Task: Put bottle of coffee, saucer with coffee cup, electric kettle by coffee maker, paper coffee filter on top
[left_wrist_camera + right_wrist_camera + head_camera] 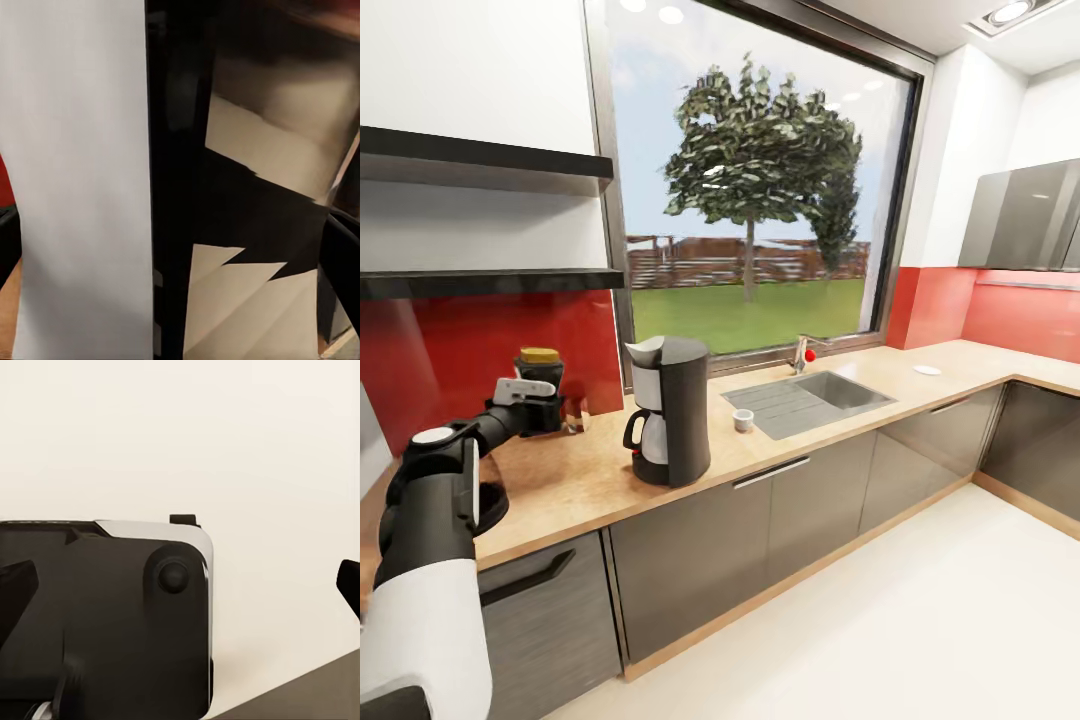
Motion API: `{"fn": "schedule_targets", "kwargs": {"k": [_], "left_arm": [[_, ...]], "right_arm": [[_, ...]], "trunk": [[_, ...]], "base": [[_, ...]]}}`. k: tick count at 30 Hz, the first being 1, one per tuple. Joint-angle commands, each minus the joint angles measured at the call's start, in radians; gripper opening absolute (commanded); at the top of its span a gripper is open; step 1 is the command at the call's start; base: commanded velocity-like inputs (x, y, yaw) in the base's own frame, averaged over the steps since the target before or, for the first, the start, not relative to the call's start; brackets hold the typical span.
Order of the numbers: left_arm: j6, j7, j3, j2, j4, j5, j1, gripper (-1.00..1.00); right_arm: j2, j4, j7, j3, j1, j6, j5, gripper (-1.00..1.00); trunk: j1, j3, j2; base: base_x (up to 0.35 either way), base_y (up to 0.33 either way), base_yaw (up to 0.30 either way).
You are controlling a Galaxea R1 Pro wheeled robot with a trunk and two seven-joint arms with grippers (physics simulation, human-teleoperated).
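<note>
Setting the bottle of coffee down well means lowering it upright onto the countertop closer to the coffee maker, since it sits well apart from it by the red backsplash (yellow lid up). Left gripper looks clamped around the bottle's dark body, though its fingers are hard to read. Right gripper: 2 dark fingertips spread apart, holding nothing.
</note>
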Motion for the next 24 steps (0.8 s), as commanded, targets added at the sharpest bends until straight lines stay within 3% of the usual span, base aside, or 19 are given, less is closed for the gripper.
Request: {"fn": "schedule_targets", "kwargs": {"k": [1, 9, 12, 19, 24], "left_arm": [[-0.004, 0.009, 0.001, -0.005, 0.015, -0.004, 0.002, -1.00], [-0.270, 0.119, 0.010, -0.012, 0.194, -0.002, 0.044, -1.00], [-0.303, 0.144, 0.012, -0.011, 0.234, 0.002, 0.055, -1.00], [-0.410, 0.188, 0.013, -0.009, 0.335, 0.093, 0.066, -1.00], [-0.456, 0.245, 0.012, -0.010, 0.393, 0.108, 0.067, -1.00]], "right_arm": [[0.000, 0.000, 0.001, 0.000, 0.000, -0.003, 0.000, 1.00], [0.000, -0.001, 0.001, 0.000, -0.001, -0.003, 0.000, 1.00], [0.000, 0.000, 0.001, 0.000, 0.000, -0.003, 0.000, 1.00], [0.000, 0.001, 0.001, 0.000, 0.000, -0.003, 0.000, 1.00], [0.000, 0.001, 0.001, 0.000, 0.000, -0.003, 0.000, 1.00]], "trunk": [[0.000, 0.000, -0.001], [0.000, 0.000, -0.001], [0.000, 0.000, -0.001], [0.000, 0.000, -0.001], [0.000, 0.000, -0.001]], "base": [[0.000, 0.000, 0.000], [0.000, 0.000, 0.000], [0.000, 0.000, 0.000], [0.000, 0.000, 0.000], [0.000, 0.000, 0.000]]}}
